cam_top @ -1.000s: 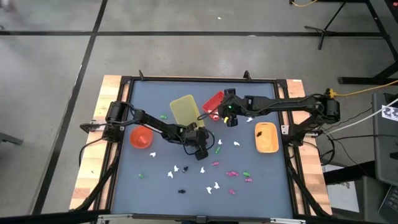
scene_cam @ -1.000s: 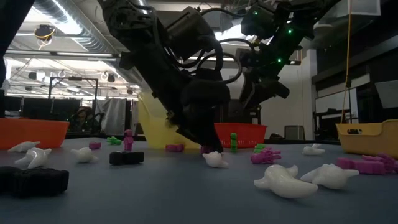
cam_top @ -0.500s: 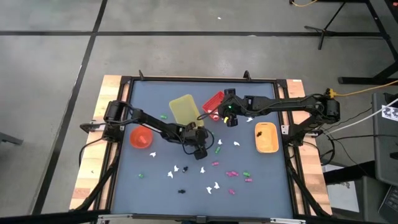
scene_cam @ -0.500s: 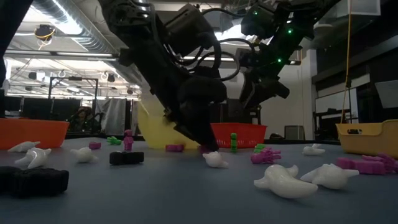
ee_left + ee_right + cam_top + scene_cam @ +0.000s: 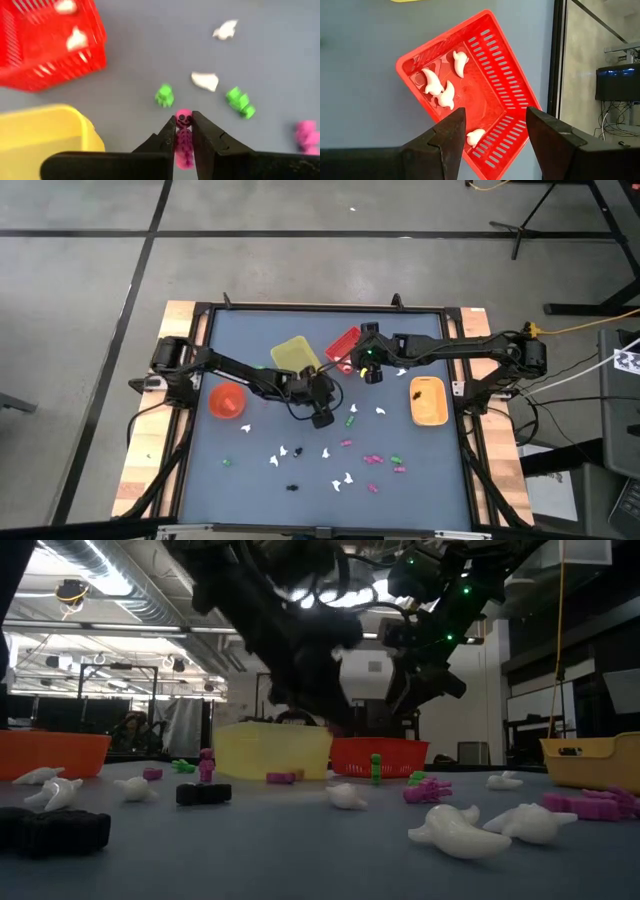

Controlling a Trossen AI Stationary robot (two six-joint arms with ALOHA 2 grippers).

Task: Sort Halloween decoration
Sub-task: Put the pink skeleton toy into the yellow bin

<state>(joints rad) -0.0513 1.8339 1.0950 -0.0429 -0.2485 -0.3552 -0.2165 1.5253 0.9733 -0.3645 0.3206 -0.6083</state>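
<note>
My left gripper (image 5: 183, 124) is shut on a pink skeleton trinket (image 5: 183, 119) and hangs above the table's middle (image 5: 322, 417), just near of the yellow bin (image 5: 296, 356). My right gripper (image 5: 495, 120) stands open and empty above the red bin (image 5: 475, 85), which has several white ghost trinkets (image 5: 442, 87) in it. More white, pink, green and black trinkets (image 5: 345, 450) lie scattered on the blue table toward its near edge. My left gripper pinches the pink skeleton's body (image 5: 184, 142) between its two fingers, and the round head sticks out past the fingertips. The fingers slant down from the table's left and lie along the figure. The trinket is lifted clear of the table.
An orange bowl (image 5: 227, 400) sits at the left and an orange tray (image 5: 429, 401) at the right. Two green trinkets (image 5: 164, 95) and a white one (image 5: 205, 80) lie below the left gripper. Black trinkets (image 5: 203, 793) lie toward the near edge.
My left gripper has risen from the table top, carrying the pink skeleton clear of the surface, and has drawn slightly toward the far edge. In the low view the yellow bin now shows whole behind it. My right gripper has kept still.
</note>
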